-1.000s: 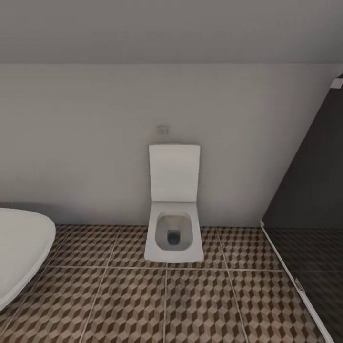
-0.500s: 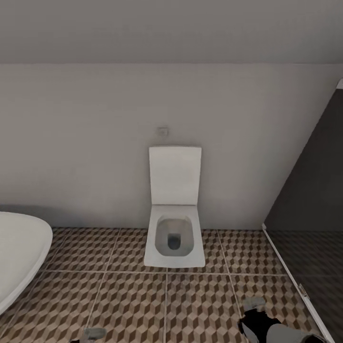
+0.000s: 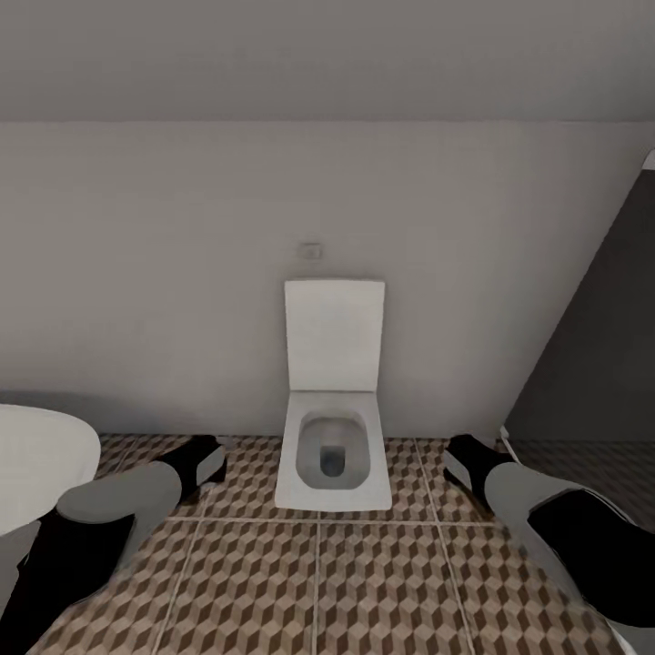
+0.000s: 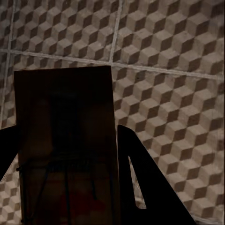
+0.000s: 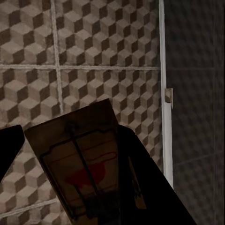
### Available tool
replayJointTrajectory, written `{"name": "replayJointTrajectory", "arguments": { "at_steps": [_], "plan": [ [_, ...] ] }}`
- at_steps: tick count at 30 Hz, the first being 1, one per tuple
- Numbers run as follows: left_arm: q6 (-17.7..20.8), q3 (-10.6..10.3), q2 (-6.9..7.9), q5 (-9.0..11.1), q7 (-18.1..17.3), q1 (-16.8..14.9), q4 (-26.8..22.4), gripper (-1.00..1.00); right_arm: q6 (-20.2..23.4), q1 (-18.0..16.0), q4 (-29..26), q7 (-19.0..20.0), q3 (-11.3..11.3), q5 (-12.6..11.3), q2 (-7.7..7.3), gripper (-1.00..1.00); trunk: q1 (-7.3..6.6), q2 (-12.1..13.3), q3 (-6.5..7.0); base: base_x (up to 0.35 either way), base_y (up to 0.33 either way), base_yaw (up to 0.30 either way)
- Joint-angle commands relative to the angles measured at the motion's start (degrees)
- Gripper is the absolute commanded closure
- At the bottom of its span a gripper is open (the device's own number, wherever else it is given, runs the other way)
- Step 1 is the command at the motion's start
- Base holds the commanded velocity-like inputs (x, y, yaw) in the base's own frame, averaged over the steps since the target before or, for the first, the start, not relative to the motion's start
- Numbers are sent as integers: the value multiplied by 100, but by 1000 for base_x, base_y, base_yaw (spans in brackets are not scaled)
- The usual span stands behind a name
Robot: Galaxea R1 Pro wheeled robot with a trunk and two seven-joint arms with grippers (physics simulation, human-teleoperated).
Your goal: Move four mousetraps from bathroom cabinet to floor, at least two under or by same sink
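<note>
Left tool (image 4: pixel 65 154): it was clenched on a mousetrap (image 4: pixel 65 140), the dark-brown slab standing between the two black fingers (image 4: pixel 140 183) with its wire bar and a faint red mark facing the wrist camera. The slab was carried clear of the bathroom floor (image 4: pixel 168 61), whose cube-patterned tiles and pale grout lines lay well beyond it; the grip on the near end probably served to keep the flat face free for setting down.

Right tool (image 5: pixel 70 178): it likewise gripped a second mousetrap (image 5: pixel 79 159), tilted slightly in the fingers, its red marking and spring wire plainly visible. Past it ran the same tiled floor and a pale threshold strip (image 5: pixel 161 70) bordering a darker glass-fronted zone (image 5: pixel 197 93), apparently a shower enclosure.

Head view: both arms were raised forward, the left arm (image 3: pixel 109 509) and the right arm (image 3: pixel 537 509) flanking a square white toilet (image 3: pixel 333 446) with its lid up against the wall (image 3: pixel 182 273). The curved white rim of the sink (image 3: pixel 36 464) showed beside the left arm. The cabinet could not be seen from this position.

Judgement: with one trap in each tool, the robot appeared to be in transit over the target floor. Because two traps must lie under or beside the sink, release here, by the toilet, would seem premature unless these were the other pair.
</note>
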Motion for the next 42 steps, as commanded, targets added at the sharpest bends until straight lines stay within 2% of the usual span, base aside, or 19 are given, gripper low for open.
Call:
{"name": "replayJointTrajectory", "arguments": {
  "at_steps": [1,3,5,10,13,16,20,22,28,37,42],
  "plan": [
    [92,-37,-42,40,34,-88,-33,100,31,-28,-1,-14,15,-80,-1,100,0,-2,-7,0,0,0],
    [145,-45,-190,29,20,-143,-61,100,40,-48,3,2,9,-86,11,100,0,-2,-7,0,0,0],
    [136,-49,-242,27,8,-122,-114,100,39,-50,3,13,9,-84,14,100,0,-2,-7,0,0,0],
    [125,-52,-269,24,-8,-50,-441,100,23,-51,4,95,12,-83,13,100,0,-2,-7,0,0,0],
    [125,-22,-286,34,-10,-43,-532,100,5,-44,4,620,23,-68,3,100,0,-2,-7,0,0,0],
    [124,243,-261,69,-8,-40,-540,100,14,-43,4,830,31,-66,16,100,66,-123,-61,0,0,0],
    [130,846,-236,77,-16,-39,-537,100,15,-33,5,886,40,-61,37,100,154,-283,-133,0,0,0],
    [132,1045,-223,73,-18,-38,-537,100,6,-8,9,890,47,-39,53,100,198,-363,-169,0,0,0],
    [133,1110,-218,57,14,-39,-525,100,-19,25,6,889,52,-20,23,100,330,-604,-276,0,0,0],
    [133,1091,-112,51,33,-38,-486,100,-32,27,4,888,46,-46,28,100,527,-965,-438,0,0,0],
    [139,1090,-104,43,34,-38,-486,100,-66,28,4,888,38,-56,49,100,637,-1166,-528,0,0,0]
  ]
}}
